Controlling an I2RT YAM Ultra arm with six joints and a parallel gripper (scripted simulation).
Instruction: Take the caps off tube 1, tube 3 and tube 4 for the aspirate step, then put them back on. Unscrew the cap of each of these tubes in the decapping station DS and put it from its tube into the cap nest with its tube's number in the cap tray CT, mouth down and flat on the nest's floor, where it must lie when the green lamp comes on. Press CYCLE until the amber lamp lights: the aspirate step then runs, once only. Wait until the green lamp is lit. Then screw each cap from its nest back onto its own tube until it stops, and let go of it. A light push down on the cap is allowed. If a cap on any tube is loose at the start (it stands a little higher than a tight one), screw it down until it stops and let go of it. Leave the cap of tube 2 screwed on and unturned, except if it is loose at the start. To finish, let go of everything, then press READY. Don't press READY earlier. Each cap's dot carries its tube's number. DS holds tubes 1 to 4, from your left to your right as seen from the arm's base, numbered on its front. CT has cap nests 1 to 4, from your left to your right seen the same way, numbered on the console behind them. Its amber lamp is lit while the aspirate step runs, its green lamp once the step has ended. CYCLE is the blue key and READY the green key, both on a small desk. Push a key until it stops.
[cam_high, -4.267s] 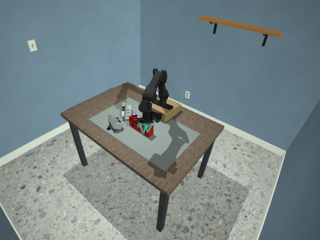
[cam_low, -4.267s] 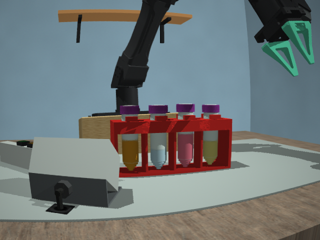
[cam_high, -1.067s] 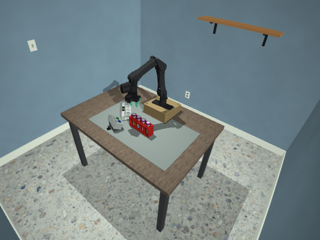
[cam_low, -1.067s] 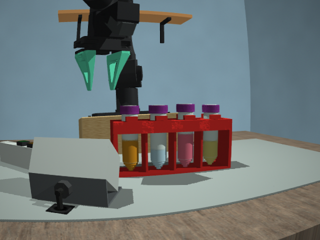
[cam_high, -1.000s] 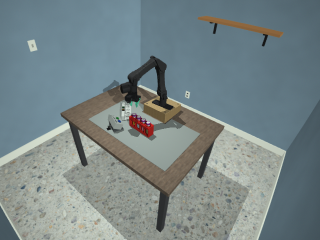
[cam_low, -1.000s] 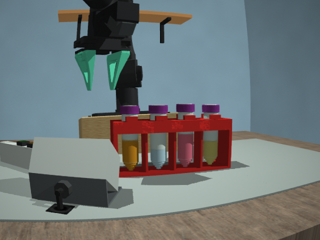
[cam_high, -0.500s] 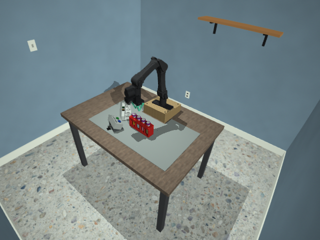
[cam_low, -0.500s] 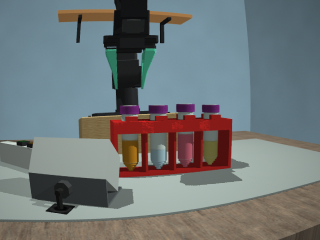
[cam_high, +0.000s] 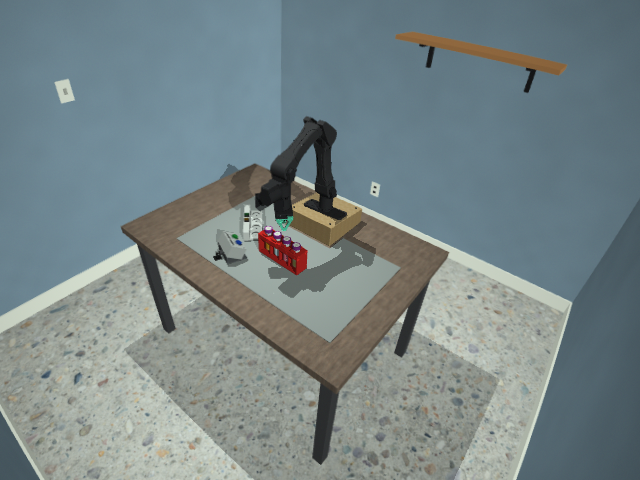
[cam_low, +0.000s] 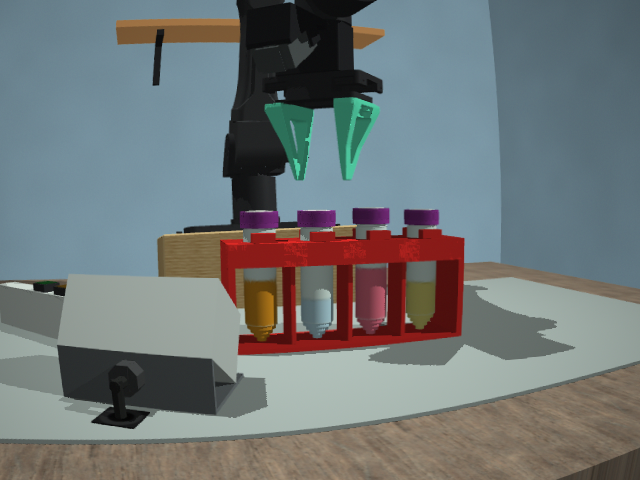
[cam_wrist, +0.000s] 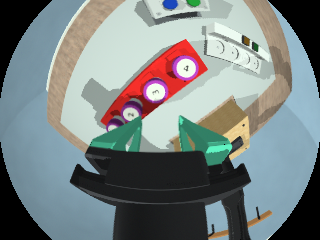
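Note:
The red decapping station (cam_high: 287, 256) (cam_low: 341, 251) (cam_wrist: 143, 83) holds four tubes, each with a purple cap on. In the exterior view the caps are, from left to right, on the orange tube (cam_low: 259, 219), the pale blue tube (cam_low: 316, 218), the pink tube (cam_low: 370, 215) and the yellow tube (cam_low: 421, 216). The pink tube's cap stands slightly higher than the others. My gripper (cam_high: 283, 224) (cam_low: 323, 178) (cam_wrist: 160, 119) is open and empty. It hangs above the rack, over the gap between the pale blue and pink tubes' caps. The white cap tray (cam_high: 250, 222) (cam_wrist: 234, 46) shows empty nests.
The grey key desk (cam_high: 231, 243) (cam_low: 144, 310) (cam_wrist: 179, 6) with the blue key (cam_wrist: 170, 4) and green key (cam_wrist: 194, 2) stands beside the rack. The arm's wooden base box (cam_high: 326, 219) (cam_low: 188, 253) is behind the rack. No lamp looks lit.

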